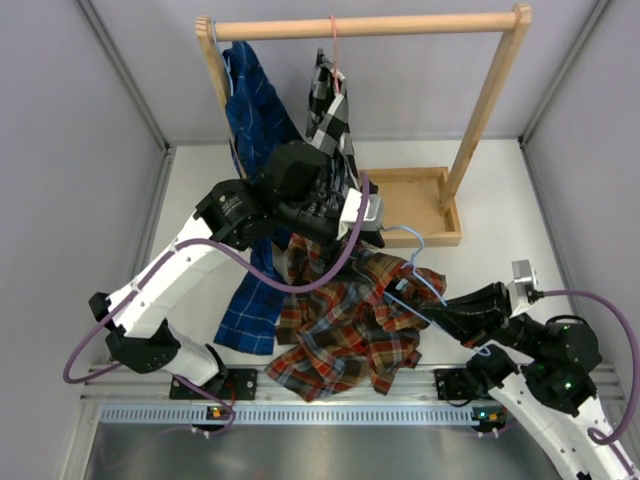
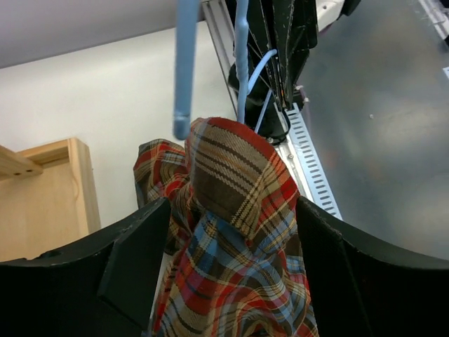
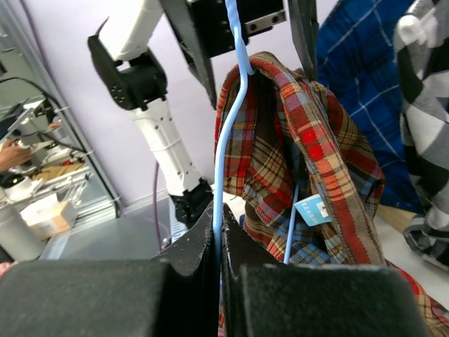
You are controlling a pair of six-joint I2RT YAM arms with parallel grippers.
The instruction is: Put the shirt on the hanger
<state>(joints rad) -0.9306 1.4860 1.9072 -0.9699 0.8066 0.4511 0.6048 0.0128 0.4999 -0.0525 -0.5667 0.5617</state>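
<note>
The shirt (image 1: 340, 325) is hanging in a loose heap from the hanger, with its lower part spreading over the table (image 1: 490, 265) in front of the rack (image 1: 370, 25). It is behaving as soft, light, limp cloth, folding wherever it is unsupported. It is probably best taken at the collar or a shoulder seam, where the layers are thicker. The left gripper's jaws are standing fairly wide apart but are closing on a thick bunch of plaid between them. The hanger (image 3: 218, 154) is looking like thin, springy wire, probably slick. The right gripper (image 3: 219, 223) is pinching one of its wire arms, jaws nearly together, with the hook rising just beside the raised cloth. A second stretch of wire is appearing to run inside the fabric, near the small neck label (image 3: 313, 209). Folds are hiding the collar opening, sleeves and buttons, and cloth is covering the hanger's far shoulder. Whether the hanger is sitting properly in the neck cannot be told.
</note>
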